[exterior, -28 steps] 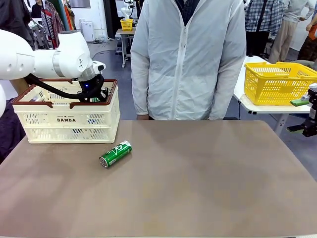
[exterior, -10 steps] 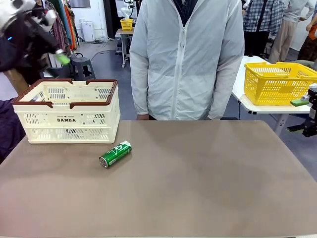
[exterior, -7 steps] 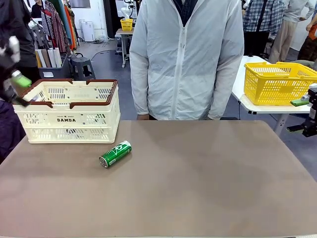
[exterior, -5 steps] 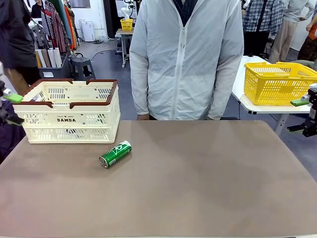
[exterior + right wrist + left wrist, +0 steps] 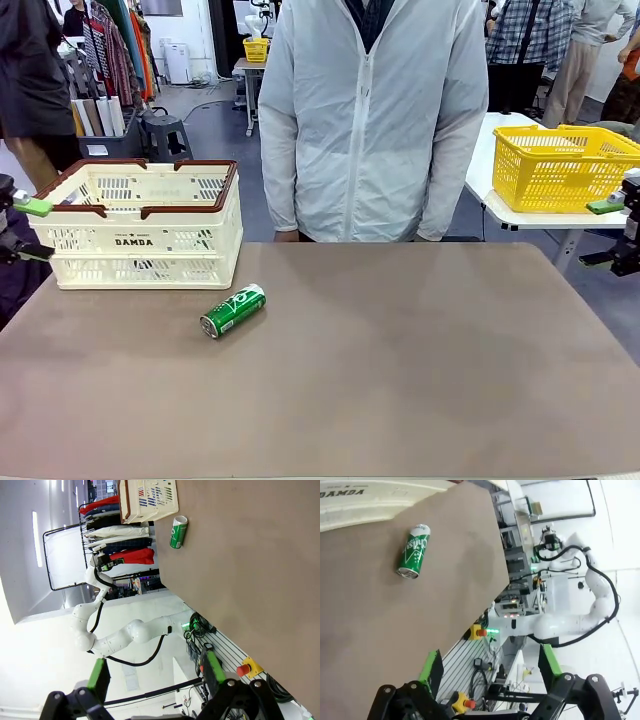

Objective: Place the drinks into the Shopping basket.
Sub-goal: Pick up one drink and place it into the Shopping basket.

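Note:
One green drink can (image 5: 232, 310) lies on its side on the brown table, just in front of the Shopping basket (image 5: 140, 240), a cream slotted crate with a brown rim and DAMDA on its side. My left gripper (image 5: 30, 229) hangs open at the table's left edge, beside the basket's left end, holding nothing. The left wrist view has the same can (image 5: 414, 551) and a strip of the basket (image 5: 365, 502) far beyond my open left gripper (image 5: 490, 670). My right gripper (image 5: 597, 235) stays open off the table's right edge. Its wrist view takes in the can (image 5: 178, 532) and basket (image 5: 148, 499).
A person in a white jacket (image 5: 370, 120) stands at the table's far edge, hands out of sight. A yellow mesh basket (image 5: 560, 165) sits on a separate table at the back right. The brown tabletop (image 5: 400, 370) spreads wide around the can.
My left arm has lifted out of the Shopping basket and swung left and down to the table's left edge, open. The green can and my right arm have not moved.

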Robot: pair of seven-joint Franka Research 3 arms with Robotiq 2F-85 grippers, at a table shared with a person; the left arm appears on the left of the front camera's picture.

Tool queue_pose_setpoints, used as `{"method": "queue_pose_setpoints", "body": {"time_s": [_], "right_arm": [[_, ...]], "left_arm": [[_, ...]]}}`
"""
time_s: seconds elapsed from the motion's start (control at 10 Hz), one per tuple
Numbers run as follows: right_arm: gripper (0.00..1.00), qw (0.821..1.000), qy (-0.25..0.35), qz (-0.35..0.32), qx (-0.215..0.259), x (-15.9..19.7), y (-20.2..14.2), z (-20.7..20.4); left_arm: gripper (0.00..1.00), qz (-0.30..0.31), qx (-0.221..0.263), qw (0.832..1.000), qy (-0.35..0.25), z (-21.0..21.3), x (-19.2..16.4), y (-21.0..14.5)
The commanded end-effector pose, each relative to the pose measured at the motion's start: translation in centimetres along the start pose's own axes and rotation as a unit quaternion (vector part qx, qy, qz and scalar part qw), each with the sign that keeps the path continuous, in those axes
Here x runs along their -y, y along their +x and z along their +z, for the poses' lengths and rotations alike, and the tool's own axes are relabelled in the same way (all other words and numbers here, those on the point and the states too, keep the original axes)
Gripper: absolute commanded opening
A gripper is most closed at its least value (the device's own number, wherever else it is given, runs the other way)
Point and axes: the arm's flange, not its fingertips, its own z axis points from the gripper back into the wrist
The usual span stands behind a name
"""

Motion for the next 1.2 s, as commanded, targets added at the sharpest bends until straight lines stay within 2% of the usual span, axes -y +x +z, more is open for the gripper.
{"method": "queue_pose_setpoints", "body": {"time_s": [0.0,0.7,0.8,0.9,1.1], "right_arm": [[1.00,1.000,-0.012,-0.009,-0.003,-0.4,0.0,0.2],[1.00,1.000,-0.012,-0.009,-0.003,-0.4,0.0,0.2],[1.00,1.000,-0.012,-0.009,-0.003,-0.4,0.0,0.2],[1.00,1.000,-0.012,-0.009,-0.003,-0.4,0.0,0.2],[1.00,1.000,-0.012,-0.009,-0.003,-0.4,0.0,0.2]], "left_arm": [[1.00,0.002,-0.012,1.000,0.001,0.8,-0.3,0.3],[1.00,0.003,-0.009,1.000,0.001,0.4,-0.4,0.4],[1.00,0.082,0.035,0.995,0.036,-1.0,2.7,1.9],[1.00,0.079,0.042,0.991,0.104,-4.3,6.8,2.7],[1.00,0.068,0.055,0.962,0.259,-12.7,14.0,2.7]]}}
